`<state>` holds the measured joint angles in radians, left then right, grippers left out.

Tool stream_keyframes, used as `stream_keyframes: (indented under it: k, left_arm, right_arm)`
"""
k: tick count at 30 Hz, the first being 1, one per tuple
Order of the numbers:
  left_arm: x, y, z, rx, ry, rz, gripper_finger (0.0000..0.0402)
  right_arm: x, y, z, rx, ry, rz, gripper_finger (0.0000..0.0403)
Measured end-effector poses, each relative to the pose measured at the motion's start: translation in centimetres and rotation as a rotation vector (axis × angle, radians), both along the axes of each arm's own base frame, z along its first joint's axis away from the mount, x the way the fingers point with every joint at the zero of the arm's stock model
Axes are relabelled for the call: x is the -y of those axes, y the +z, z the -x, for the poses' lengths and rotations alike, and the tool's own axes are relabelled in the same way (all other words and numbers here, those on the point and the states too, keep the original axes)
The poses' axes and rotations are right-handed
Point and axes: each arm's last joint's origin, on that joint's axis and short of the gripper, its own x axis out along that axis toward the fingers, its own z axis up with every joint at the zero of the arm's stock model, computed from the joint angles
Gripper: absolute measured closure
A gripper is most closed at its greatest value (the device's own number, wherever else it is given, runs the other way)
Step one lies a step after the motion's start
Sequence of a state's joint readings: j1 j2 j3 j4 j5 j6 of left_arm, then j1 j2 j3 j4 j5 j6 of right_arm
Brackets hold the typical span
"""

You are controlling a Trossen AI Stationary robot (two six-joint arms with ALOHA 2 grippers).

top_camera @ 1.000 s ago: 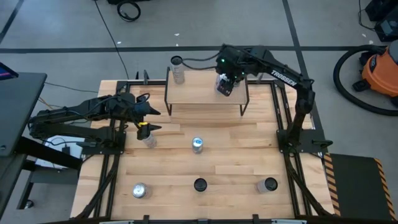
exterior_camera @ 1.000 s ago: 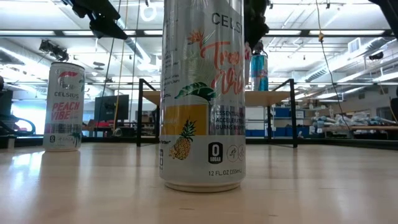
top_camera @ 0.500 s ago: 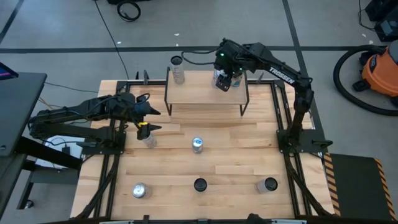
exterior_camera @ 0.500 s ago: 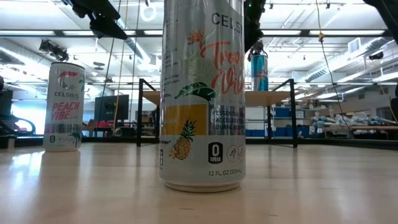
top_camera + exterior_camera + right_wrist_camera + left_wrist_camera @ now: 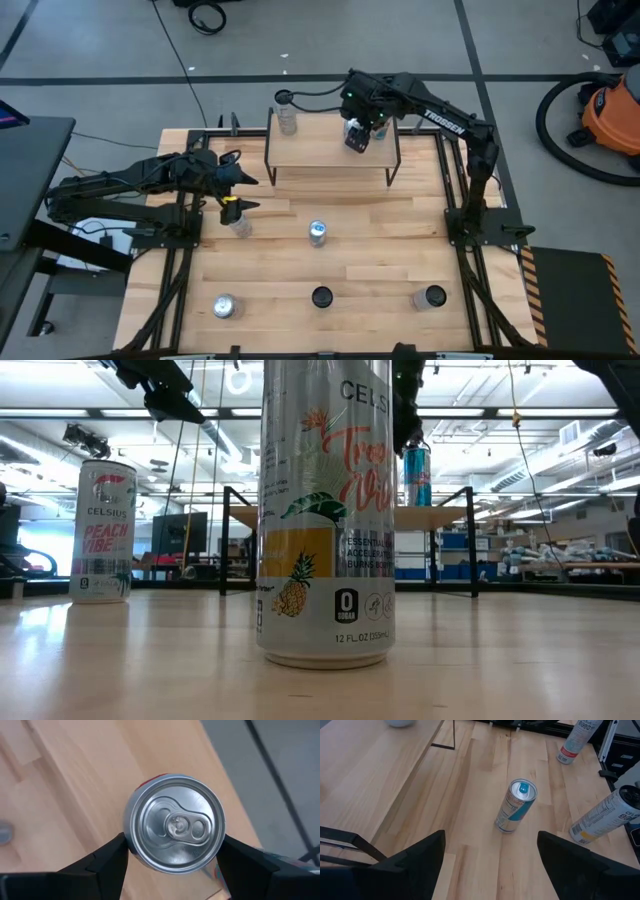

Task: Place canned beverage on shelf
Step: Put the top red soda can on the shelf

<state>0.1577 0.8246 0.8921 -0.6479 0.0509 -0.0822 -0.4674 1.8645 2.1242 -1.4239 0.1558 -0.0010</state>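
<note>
**A Can Goes Up on the Shelf**

The right gripper [image 5: 358, 137] is over the shelf [image 5: 325, 150], near its right end. It has a can [image 5: 174, 823] between its two fingers [image 5: 102, 862] — they press on both sides of the can, so it is gripped tight. The can stands straight up, top facing the wrist camera. I think that keeps it steady when it goes down on the wooden top. In the low view the blue can [image 5: 417, 475] looks to be right at the plank, but I cannot tell if it touches.

The left gripper [image 5: 232, 205] waits over the table with its fingers wide apart and nothing in them — a teal can [image 5: 515, 806] stands ahead of it.
</note>
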Motion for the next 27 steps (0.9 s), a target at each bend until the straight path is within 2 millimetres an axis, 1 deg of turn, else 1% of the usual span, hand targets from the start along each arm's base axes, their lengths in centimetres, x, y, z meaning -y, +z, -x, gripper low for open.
stream_keyframes:
  k: [7, 15, 19, 27]
  left_arm:
    - [0.00, 0.00, 0.00, 0.000, 0.001, 0.001, 0.0083]
    - [0.00, 0.00, 0.00, 0.001, 0.006, 0.010, 0.0083]
    - [0.00, 0.00, 0.00, 0.001, 0.006, 0.009, 0.0083]
    - [0.01, -0.05, 0.03, -0.005, 0.006, 0.010, 0.0083]
  right_arm:
    - [0.06, 0.02, -0.05, 0.014, 0.012, -0.014, 0.0123]
    - [0.55, 0.03, 0.18, 0.015, 0.018, -0.014, 0.0090]
    - [0.77, 0.05, 0.27, 0.039, 0.023, -0.047, 0.0074]
    - [0.78, 0.15, 0.22, 0.047, 0.031, -0.040, 0.0061]
